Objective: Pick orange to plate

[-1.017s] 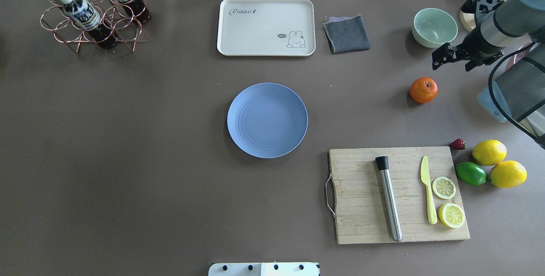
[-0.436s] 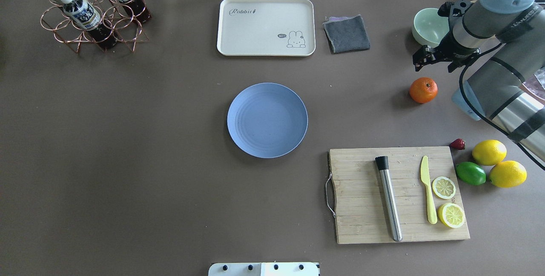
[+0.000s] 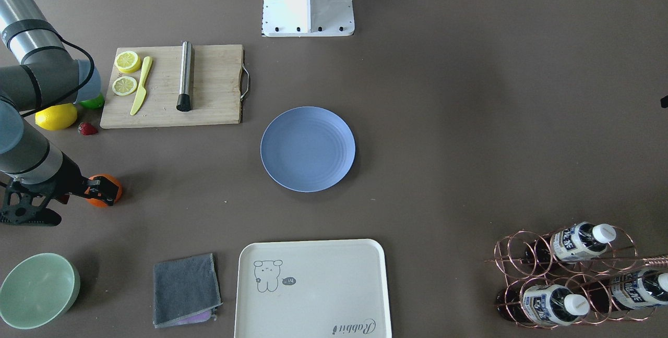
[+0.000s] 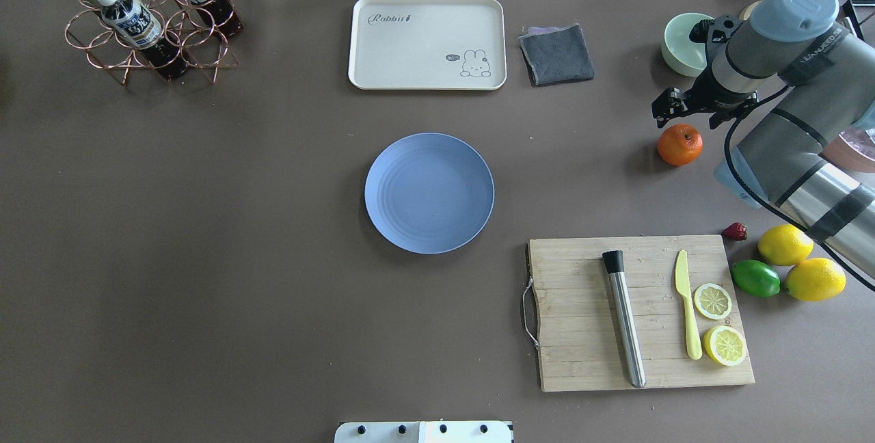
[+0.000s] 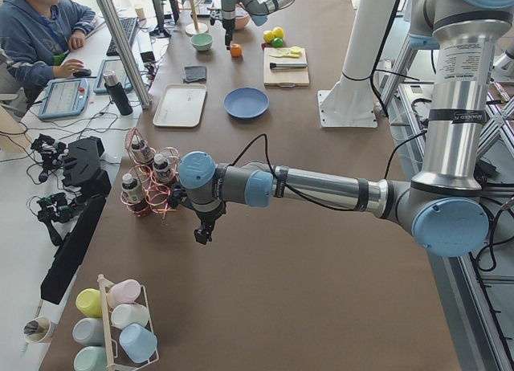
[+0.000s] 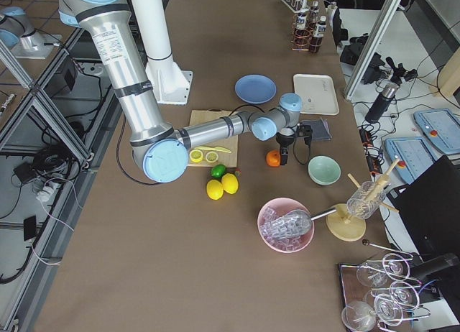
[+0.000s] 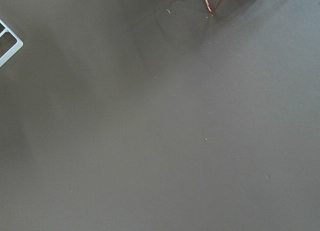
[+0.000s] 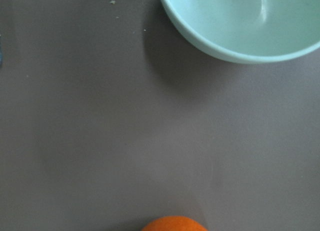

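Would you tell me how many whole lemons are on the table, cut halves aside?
2, both right of the cutting board beside the lime: the farther lemon beyond it, the nearer lemon to its right. None seems hidden.

Matt blue plate (image 4: pixel 429 193), wooden cutting board (image 4: pixel 577 313), glossy lemons (image 4: pixel 785 244).

orange (image 4: pixel 679 144) on table, well apart from empty blue plate (image 4: pixel 429 193)

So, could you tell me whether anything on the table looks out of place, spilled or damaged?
Nothing stands out. The small round orange fruit sits whole on the brown table, the round periwinkle-blue plate lies flat and empty, and things on the wooden cutting board lie neatly. No spill is visible.
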